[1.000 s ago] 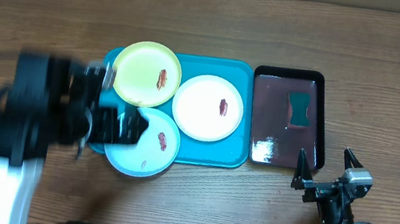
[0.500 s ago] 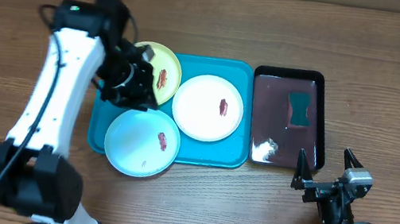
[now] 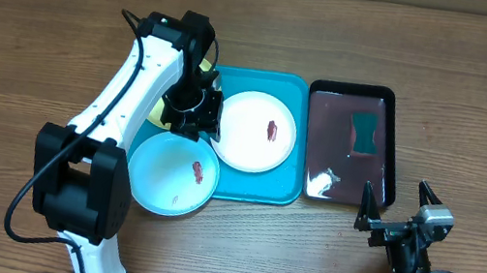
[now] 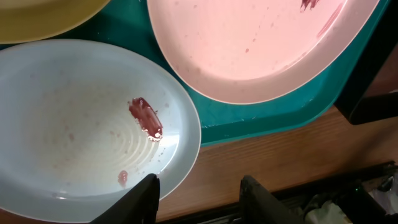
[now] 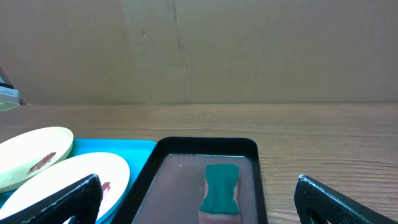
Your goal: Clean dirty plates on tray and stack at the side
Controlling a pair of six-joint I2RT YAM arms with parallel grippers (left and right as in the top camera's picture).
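ok so here's the situation; the left hand (image 4: 202, 202) is hanging low over the tray (image 3: 255, 185), fingers spread with nothing between them; from the left wrist view the two fingertips sit at the bottom of the shot, just past the near edge of the light blue plate (image 3: 172, 172). From overhead, the white left arm reaches in across the tray's left end and covers most of the yellow-green plate (image 4: 43, 18); only a sliver of it peeks out beside the arm.

The plates are all at the tray; the white plate (image 3: 254, 130) sits in the right half, fully inside the rim, with a reddish-brown smear (image 3: 271, 129) near its middle; the light blue plate is at the near left corner and overhangs the tray's rim, so part of it sticks out above the table (image 3: 34, 35); it has its own reddish smear plus a few small specks; the yellow-green one is at the far left.

Just beside the tray on the right is a black tray (image 3: 354, 86) with a shiny, dry bottom and a teal sponge (image 3: 363, 134) lying in the far half.

The right hand (image 3: 396, 208) is parked near the front of the table, just in front of the black tray, well apart from the plates; its fingers are spread wide and it's carrying nothing.
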